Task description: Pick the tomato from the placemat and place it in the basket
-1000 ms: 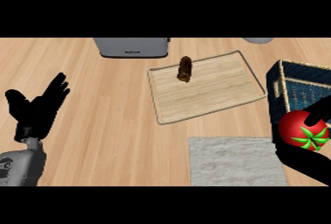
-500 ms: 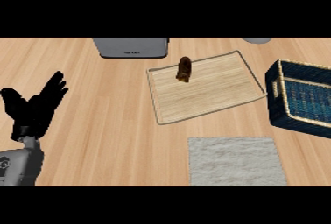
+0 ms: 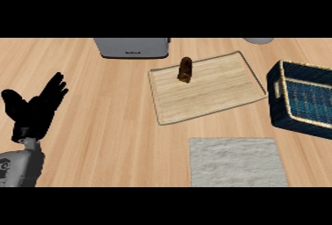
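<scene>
Now no red tomato to see anywhere, and no right hand either. Left hand (image 3: 35, 110) open at the left edge, fingers up, resting. Fluffy white placemat (image 3: 236, 161) bare, near dark blue woven basket (image 3: 304, 97); small brown thing (image 3: 185, 69) on pale wooden tray (image 3: 207, 90).

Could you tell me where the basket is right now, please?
In the head view, the dark blue basket sits at the right edge, right of the wooden tray, above the grey placemat.
</scene>
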You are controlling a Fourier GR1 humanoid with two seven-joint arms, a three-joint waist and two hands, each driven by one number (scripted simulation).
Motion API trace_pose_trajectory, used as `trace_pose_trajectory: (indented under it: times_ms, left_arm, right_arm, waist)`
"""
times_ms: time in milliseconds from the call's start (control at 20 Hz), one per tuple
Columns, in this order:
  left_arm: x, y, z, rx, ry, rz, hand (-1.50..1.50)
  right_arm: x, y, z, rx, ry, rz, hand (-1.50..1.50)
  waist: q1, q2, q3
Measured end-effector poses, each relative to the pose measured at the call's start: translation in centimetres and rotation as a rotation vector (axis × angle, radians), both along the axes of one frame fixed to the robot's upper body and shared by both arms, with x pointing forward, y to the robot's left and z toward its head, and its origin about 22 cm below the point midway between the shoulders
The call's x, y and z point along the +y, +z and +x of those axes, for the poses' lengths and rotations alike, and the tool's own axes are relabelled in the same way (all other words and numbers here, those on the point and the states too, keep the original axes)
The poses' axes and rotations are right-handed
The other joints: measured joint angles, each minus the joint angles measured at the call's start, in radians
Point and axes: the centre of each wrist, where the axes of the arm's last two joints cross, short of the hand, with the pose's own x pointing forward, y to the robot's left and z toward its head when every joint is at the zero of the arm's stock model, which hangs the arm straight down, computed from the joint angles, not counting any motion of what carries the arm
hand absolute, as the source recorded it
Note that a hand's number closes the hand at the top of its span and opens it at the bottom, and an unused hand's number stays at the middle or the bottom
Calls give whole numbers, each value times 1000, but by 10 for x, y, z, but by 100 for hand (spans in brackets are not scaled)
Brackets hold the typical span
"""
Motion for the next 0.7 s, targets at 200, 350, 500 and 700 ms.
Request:
trace_pose_trajectory:
  times_ms: [200, 350, 500, 700]
  left_arm:
    - [-2, -1, 2, 3, -6, -3, 0]
    - [-4, -2, -4, 6, -10, 0, 0]
    - [-6, -1, -3, 10, -8, -3, 0]
    - [-4, -1, -4, 4, -3, -3, 0]
  right_arm:
    - [-15, -9, 16, 10, 1, 1, -150]
    - [-19, -7, 19, -5, 38, 2, -150]
    - [-26, -2, 20, -53, 52, 41, -150]
    - [-49, -1, 14, -138, -14, 173, -150]
  waist:
    - [-1, 0, 0]
    - [-1, -1, 0]
    - [-2, -1, 0]
    - [-5, -2, 0]
